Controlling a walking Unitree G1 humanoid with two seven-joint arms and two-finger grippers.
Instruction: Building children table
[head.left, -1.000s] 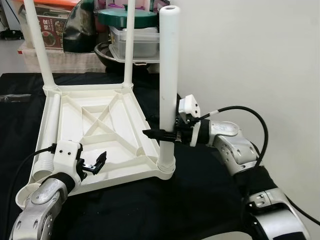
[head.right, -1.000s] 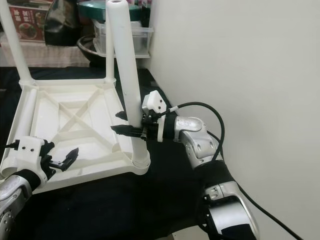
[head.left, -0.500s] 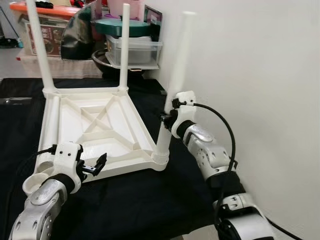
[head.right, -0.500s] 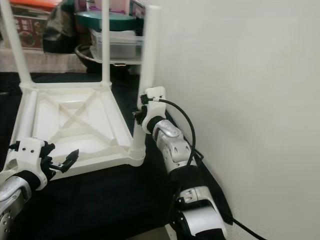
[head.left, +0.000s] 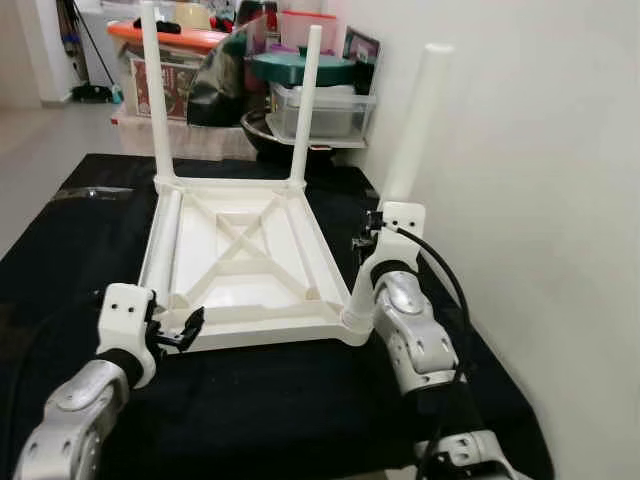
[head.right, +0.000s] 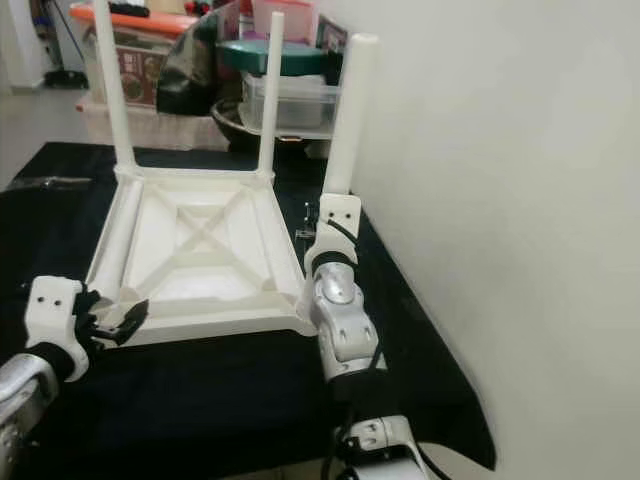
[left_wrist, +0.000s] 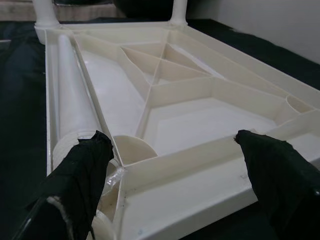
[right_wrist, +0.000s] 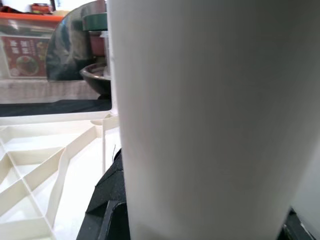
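White plastic children's table top (head.left: 240, 255), upturned on black-draped bench (head.left: 290, 420) toward its right edge. Three white tube legs upright in corner sockets — third leg (head.left: 410, 140) gripped by right claw (head.left: 375, 240). Fourth leg (left_wrist: 75, 95) lies loose in the top; left claw (head.left: 180, 328) spread, empty, at the vacant near corner. One leg left.

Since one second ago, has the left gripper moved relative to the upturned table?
Yes. The left gripper still hovers open at the table top's near-left corner; the camera shifted, and so did the gripper.

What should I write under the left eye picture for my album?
Right hand holds a leg on the upside-down table; left hand waits open.
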